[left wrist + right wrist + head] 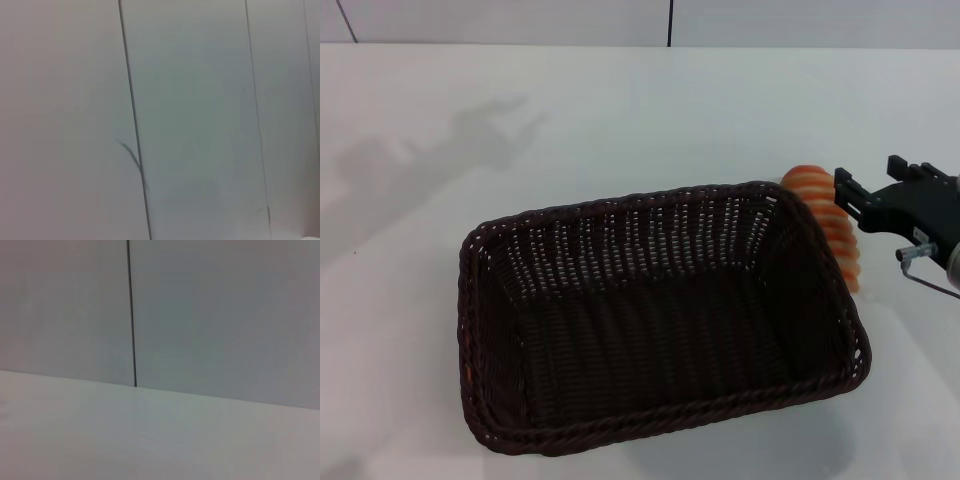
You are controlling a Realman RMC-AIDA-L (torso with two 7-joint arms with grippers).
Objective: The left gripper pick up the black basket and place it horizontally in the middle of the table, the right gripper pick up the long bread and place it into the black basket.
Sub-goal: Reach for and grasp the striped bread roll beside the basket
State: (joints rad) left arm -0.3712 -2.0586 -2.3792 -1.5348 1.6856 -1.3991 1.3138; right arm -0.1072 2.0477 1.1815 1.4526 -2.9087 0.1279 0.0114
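While right tool hovers, grip unclear, long bread beneath, beside black basket.

The black basket is set on the surface in the near middle of the head view, its long side running left to right and its opening turned upward. The long bread is laid on the surface just beside the basket's right far corner, outside the rim. The right gripper is placed at the right edge, over the bread, with nothing seen inside the basket.
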